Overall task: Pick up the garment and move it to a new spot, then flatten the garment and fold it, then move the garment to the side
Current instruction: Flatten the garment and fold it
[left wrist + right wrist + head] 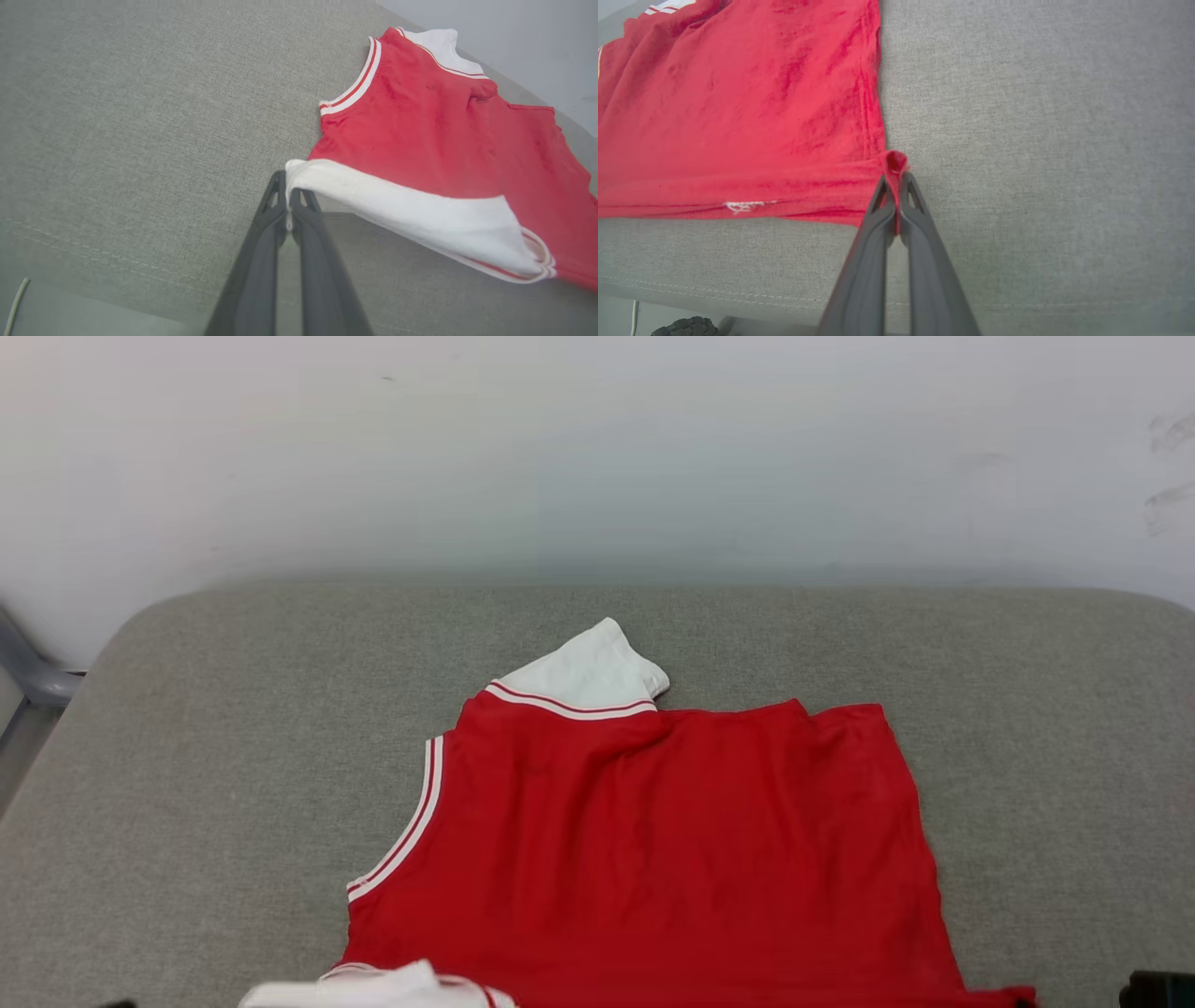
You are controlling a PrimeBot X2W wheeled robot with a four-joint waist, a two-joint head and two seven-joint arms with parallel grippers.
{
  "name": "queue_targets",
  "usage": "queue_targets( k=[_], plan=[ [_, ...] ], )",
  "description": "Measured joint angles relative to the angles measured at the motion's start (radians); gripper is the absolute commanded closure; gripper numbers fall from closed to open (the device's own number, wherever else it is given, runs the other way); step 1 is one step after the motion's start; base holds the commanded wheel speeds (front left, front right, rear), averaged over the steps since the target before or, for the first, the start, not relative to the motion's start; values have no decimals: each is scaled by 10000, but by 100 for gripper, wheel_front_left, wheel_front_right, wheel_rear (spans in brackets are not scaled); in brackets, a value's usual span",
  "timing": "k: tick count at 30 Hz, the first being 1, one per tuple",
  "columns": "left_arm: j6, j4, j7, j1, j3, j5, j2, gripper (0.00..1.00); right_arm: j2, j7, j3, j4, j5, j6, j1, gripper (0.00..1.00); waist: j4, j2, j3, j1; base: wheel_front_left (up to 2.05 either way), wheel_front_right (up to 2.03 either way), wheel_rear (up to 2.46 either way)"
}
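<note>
While both hands grip its near edge, the red thin-fabric jersey shirt (672, 840) with white sleeves and striped trim lies flat at the lower centre of the head view on a grey woven cushion (187, 756). Its long axis runs neckline left, hem right. The left hand (288, 186) pinches a white sleeve and the right hand (895, 182) pinches the red hem corner. The limp cloth extends up-frame from both, equally near.
</note>
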Motion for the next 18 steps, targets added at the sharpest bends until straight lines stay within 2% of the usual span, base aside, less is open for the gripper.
queue_targets(
  k=[4,12,18],
  plan=[
    [-173,31,249,-863,-284,174,56,100,-21,372,17,-119,-100,-38,-397,100,-1,0,145,1,0,0,0],
    [-738,786,489,-2847,-654,460,-113,100,-545,627,692,-44,-201,-42,-1883,100,-47,0,823,2,0,0,0],
    [-1269,1659,550,-4149,-872,587,-291,100,-759,380,1177,669,-198,-42,-3143,100,-102,0,1706,4,0,0,0]
  ],
)
